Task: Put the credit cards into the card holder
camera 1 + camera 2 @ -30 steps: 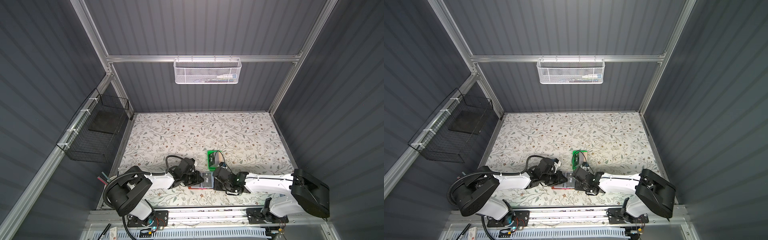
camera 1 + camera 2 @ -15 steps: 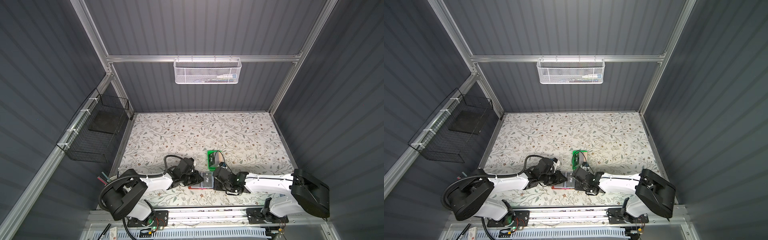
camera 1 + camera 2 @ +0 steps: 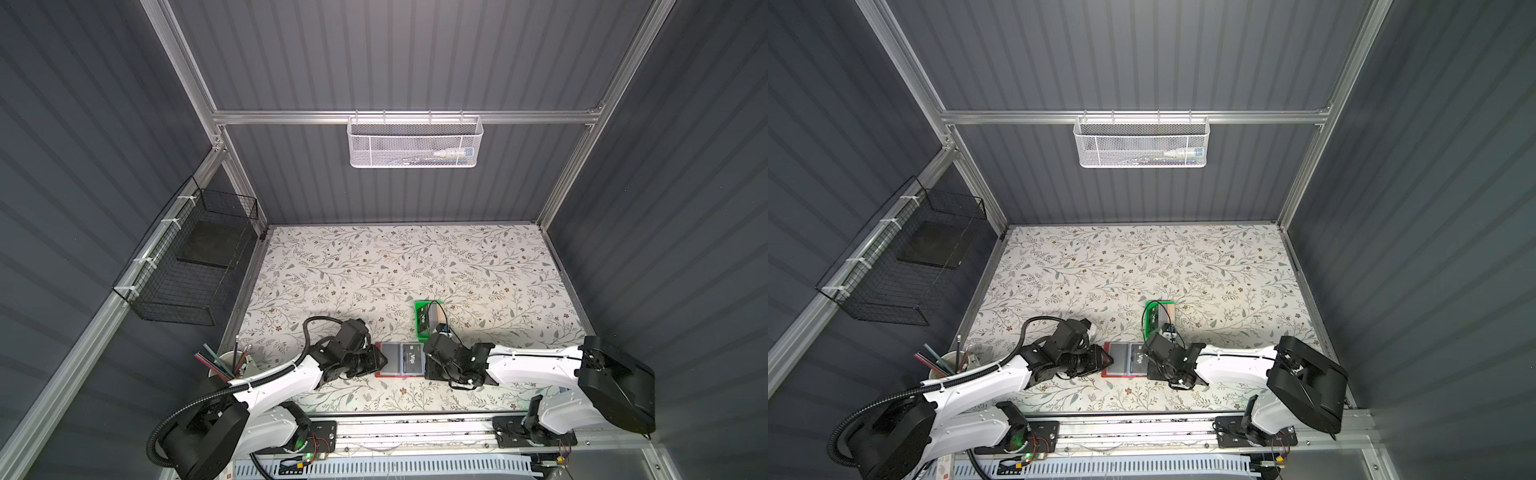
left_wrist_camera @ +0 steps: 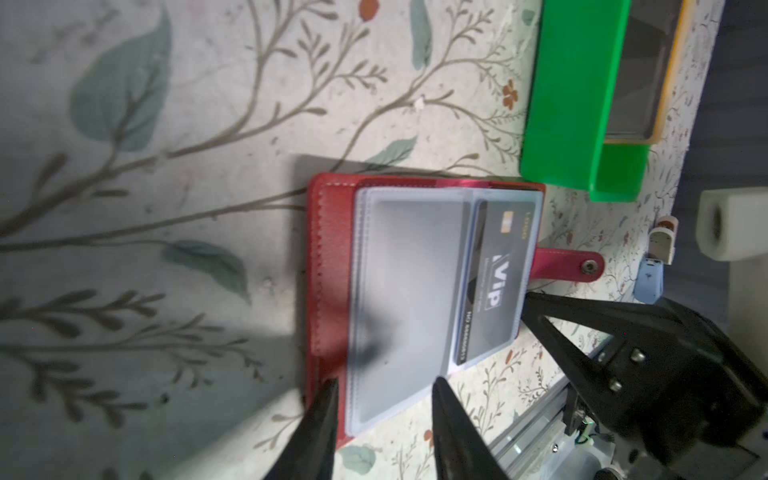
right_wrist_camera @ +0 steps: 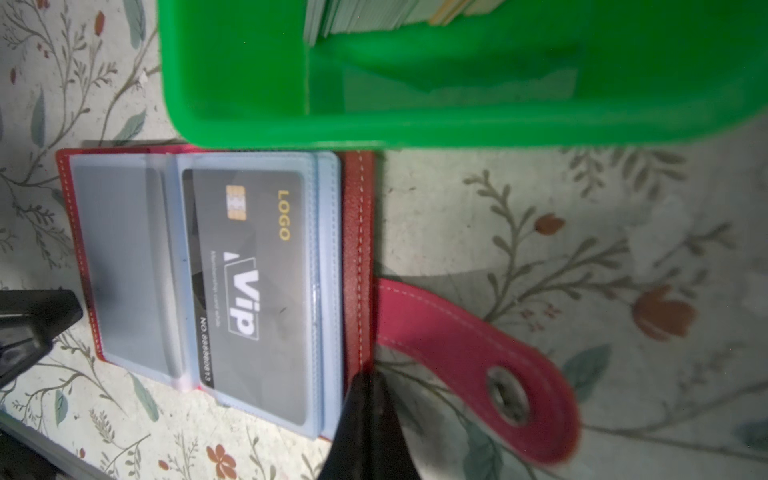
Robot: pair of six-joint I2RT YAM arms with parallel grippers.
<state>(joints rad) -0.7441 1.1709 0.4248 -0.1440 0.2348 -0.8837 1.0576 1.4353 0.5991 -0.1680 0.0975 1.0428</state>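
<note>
— Red leather: is that the card holder [image 3: 384,360] lying open at the front of the flowered table [image 3: 374,270]?

— Yes. It is lying flat between the two arms in both top views, with its clear sleeves [image 4: 411,291] facing up and its snap tab [image 5: 478,357] sticking out toward the right arm.

— Where are the credit cards [image 5: 374,18] sitting?

— Most are standing on edge in the green tray [image 5: 415,124], which is resting just behind the holder. One black Vip card [image 5: 249,291] is sitting inside the sleeve on the tab side. The sleeve beside it is showing nothing inside.

— What is the left gripper [image 4: 386,386] doing?

— Its fingers are standing apart and are clamping nothing. The tips are sitting at the holder's edge away from the tab, one over the red cover, one over the empty sleeve.

— And the right gripper [image 5: 365,390]?

— Its fingers are pressing together with nothing between them. The tip is pointing at the red cover's edge, right beside the tab. Whether it is bearing down on the leather, I cannot tell.
</note>
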